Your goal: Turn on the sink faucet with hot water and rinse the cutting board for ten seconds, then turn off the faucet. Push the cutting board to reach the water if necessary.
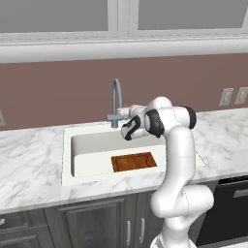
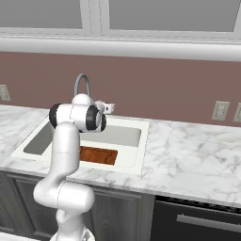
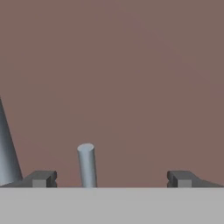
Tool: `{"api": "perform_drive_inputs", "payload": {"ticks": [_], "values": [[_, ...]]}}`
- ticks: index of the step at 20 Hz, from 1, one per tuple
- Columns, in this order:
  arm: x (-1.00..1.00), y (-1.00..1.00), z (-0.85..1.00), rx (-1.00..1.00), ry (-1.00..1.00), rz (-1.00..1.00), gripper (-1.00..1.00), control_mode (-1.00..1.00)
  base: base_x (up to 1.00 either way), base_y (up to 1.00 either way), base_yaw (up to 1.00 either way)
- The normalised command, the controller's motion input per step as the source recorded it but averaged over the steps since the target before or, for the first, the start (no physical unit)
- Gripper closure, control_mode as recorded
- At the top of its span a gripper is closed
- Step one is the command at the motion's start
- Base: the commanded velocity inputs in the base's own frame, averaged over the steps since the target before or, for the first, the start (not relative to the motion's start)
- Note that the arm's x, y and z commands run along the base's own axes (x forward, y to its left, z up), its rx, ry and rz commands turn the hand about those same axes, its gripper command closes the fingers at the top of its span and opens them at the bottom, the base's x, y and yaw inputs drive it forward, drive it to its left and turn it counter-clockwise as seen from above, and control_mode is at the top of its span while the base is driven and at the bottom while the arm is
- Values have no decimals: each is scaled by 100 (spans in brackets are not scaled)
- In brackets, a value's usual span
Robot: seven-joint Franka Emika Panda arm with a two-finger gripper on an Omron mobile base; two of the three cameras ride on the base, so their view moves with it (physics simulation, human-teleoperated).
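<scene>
claw (image 3: pixel 112 178) spread, faucet lever (image 3: pixel 87 165) between fingers

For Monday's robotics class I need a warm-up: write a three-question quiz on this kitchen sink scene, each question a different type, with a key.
1. True or false: a stream runs from the tall grey-metal gooseneck faucet.
2. Where does the reddish-brown wooden cutting board lie? A) on the marble counter B) in the white rectangular sink C) in the end effector
3. Fill in: in the hand view, the small grey lever stands between the end effector's ____ fingers.

Key: 1 false; 2 B; 3 open.
</scene>
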Motion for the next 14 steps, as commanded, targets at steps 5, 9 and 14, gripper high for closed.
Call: {"api": "perform_drive_inputs", "payload": {"ticks": [5, 9, 14], "values": [[6, 14, 0, 0, 0, 0, -100, -100, 0, 0, 0], [7, 12, 0, 0, 0, 0, -100, -100, 0, 0, 0], [7, 4, 0, 0, 0, 0, -100, -100, 0, 0, 0]]}}
